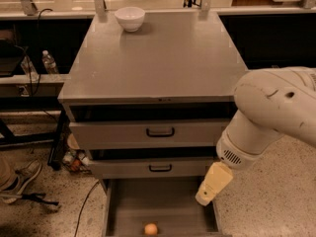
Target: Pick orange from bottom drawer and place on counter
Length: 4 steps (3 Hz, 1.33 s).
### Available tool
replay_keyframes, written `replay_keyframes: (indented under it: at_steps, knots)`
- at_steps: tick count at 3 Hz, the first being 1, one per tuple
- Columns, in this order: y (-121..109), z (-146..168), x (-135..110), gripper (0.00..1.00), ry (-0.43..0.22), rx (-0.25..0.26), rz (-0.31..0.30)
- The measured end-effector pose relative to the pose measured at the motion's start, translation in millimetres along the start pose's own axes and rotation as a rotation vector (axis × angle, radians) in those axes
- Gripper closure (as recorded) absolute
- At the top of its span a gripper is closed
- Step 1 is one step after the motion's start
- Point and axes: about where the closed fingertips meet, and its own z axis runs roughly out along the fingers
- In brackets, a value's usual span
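Find the gripper (204, 198) at 5 o'clock, over the right rim of the bottom drawer (163, 201); it hides that stretch of the rim. The arm (276, 112) runs out of view at 3 o'clock and covers the right ends of both upper drawers (123, 132). The bottom drawer's front is cut off at 6 o'clock, just below the orange (151, 228). At 8 o'clock, a shoe (19, 181) runs off the left edge. You cannot identify the small items (74, 162) beside the cabinet.
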Motion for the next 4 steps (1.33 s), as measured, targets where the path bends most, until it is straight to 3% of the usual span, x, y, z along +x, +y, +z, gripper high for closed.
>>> replay_keyframes:
  at_steps: [1,2,3,4]
  knots:
    - [2.1,48.4,-8.9,0.00,0.013,-0.049,0.070]
    - [-3.8,138.1,-27.9,0.00,0.023,-0.117,0.231]
    - [-9.9,196.5,-38.1,0.00,-0.019,-0.150,0.368]
    - [-12.6,269.8,-61.3,0.00,-0.095,-0.233,0.461]
